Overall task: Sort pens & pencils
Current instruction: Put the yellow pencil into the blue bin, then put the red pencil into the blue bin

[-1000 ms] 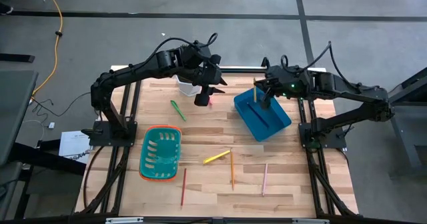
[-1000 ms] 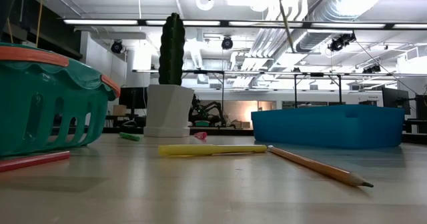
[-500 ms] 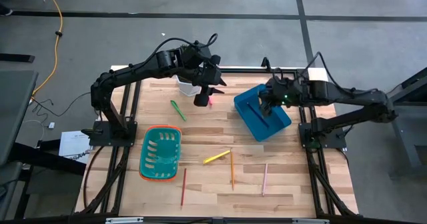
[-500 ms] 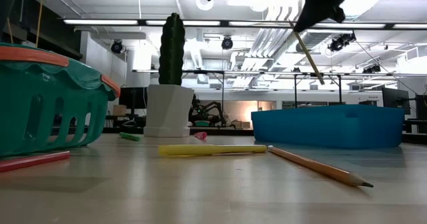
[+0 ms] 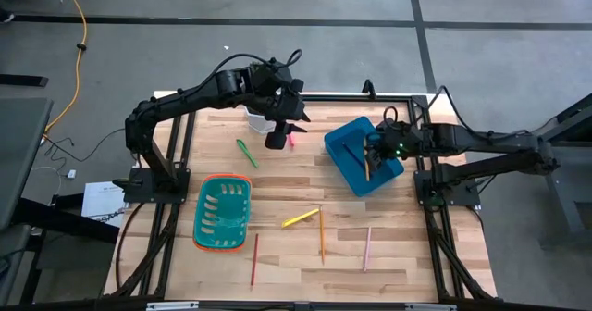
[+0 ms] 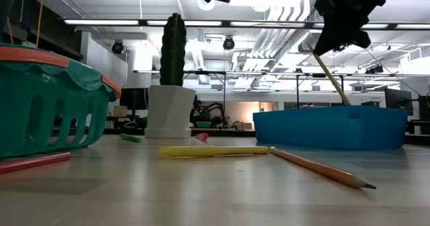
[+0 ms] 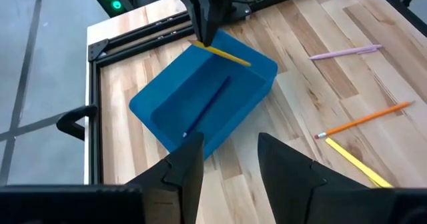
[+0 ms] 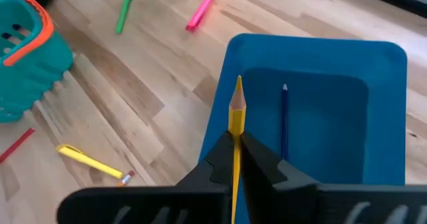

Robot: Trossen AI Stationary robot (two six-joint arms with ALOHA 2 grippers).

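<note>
Yellow pencil [image 8: 237, 121] clamped tilted over blue bin [image 8: 373, 77]; pens [image 5: 300, 218], pencils [image 5: 321, 237] scattered on table

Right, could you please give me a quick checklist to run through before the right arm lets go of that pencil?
1. Right gripper shut on the yellow pencil: ok.
2. Pencil over the blue bin: ok, blunt end angled down toward it in the low view.
3. Room in the bin: ok, only one dark pencil lies there.
4. Left gripper clear of the bin: ok, it hangs over the pink pen.
5. Pencil end touching the bin floor: cannot tell.
</note>
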